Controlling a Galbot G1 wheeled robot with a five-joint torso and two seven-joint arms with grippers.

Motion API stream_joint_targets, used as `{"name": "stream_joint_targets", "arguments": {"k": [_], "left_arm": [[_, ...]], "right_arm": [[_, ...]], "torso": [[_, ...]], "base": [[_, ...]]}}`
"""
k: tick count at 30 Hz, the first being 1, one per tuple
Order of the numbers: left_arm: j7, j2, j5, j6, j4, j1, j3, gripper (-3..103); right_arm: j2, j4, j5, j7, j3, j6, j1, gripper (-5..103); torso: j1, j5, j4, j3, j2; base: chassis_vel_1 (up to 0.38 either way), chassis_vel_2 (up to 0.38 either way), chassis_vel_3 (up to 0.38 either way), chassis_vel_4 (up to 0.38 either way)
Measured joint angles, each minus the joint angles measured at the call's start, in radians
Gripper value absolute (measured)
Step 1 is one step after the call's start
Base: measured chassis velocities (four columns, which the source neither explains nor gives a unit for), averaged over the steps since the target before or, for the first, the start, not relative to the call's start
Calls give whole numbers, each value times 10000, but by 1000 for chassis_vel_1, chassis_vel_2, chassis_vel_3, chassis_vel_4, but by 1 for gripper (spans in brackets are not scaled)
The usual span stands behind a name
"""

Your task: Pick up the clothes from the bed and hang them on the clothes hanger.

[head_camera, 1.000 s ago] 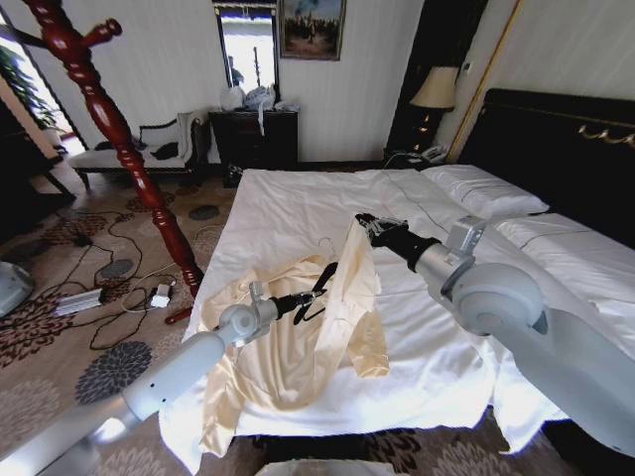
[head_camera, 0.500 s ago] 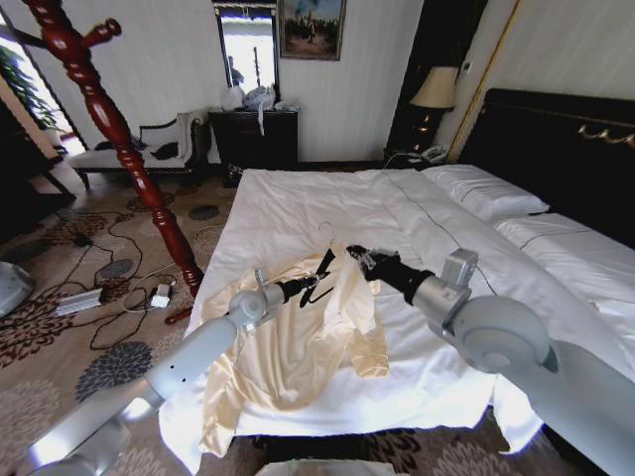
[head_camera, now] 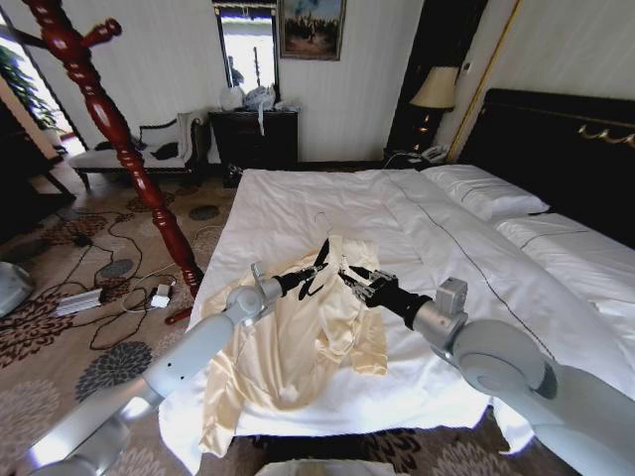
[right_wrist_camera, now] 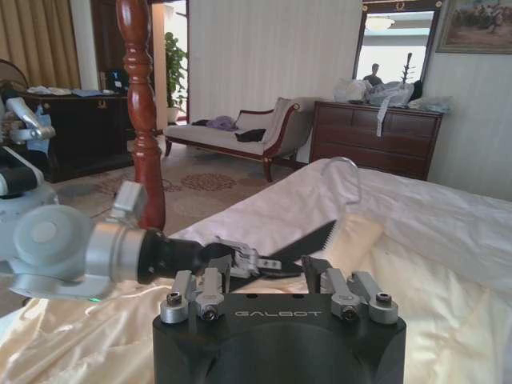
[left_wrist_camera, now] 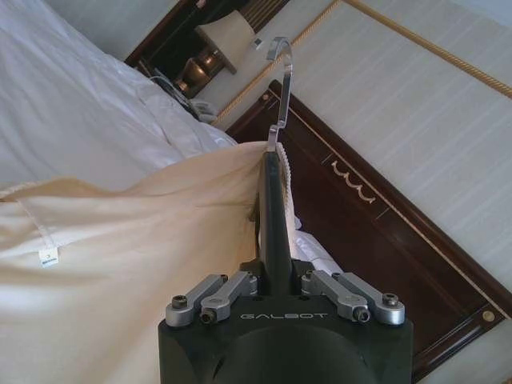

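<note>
Clothes, a pale cream-yellow satiny collared top (head_camera: 298, 337), lie draped on the white-duveted bed (head_camera: 298, 203), partly threaded over the thin black shoulder-shaped hanger (head_camera: 316, 270). Left tool (head_camera: 303, 281) clamps the hanger; right tool (head_camera: 352, 278) touches the fabric, its grip unclear. Dressing is underway; next, the other shoulder likely needs pulling over.

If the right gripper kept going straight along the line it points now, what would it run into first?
Most likely the clothes hanger with the cream clothes draped on it, just ahead of the right gripper. Directly behind is the left gripper, shut on the hanger. Depth is hard to judge; the gap looks small.
</note>
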Motion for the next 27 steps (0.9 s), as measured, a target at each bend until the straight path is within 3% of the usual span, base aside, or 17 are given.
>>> {"name": "stream_joint_targets", "arguments": {"k": [4,6,8,9,10,13,19,27], "left_arm": [[0,229,-6,0,-258,147,-39,18],[1,333,-9,0,-401,211,-51,18],[0,451,-18,0,-565,280,-55,18],[-5,487,-16,0,-608,300,-43,18],[-5,487,-16,0,-608,300,-43,18],[-15,543,23,12,-773,416,-3,18],[-48,680,54,47,-1105,579,70,18],[-53,855,-1,106,-1381,600,191,18]], "right_arm": [[99,-774,-659,-20,-56,258,304,65],[111,-1330,-1418,-256,-184,597,588,71],[74,-2359,-3101,-855,-603,1331,1160,86],[34,-2708,-3704,-1107,-792,1641,1327,86],[34,-2708,-3704,-1107,-792,1641,1327,86],[20,-3636,-4876,-1661,-1608,2363,1934,99],[464,-4833,-5744,-2007,-2832,2906,3003,100],[675,-5508,-6401,-2201,-3265,3268,3115,100]], "torso": [[0,0,0,0,0],[1,1,3,1,0],[1,1,2,1,0],[1,1,2,1,0],[1,1,2,1,0],[1,0,-2,1,0],[1,0,3,1,0],[2,1,-2,1,-1]], "base": [[0,0,0,0],[0,0,0,0],[0,0,0,0],[0,0,0,0],[0,0,0,0],[0,0,0,0],[0,0,0,0],[0,0,0,0]]}}
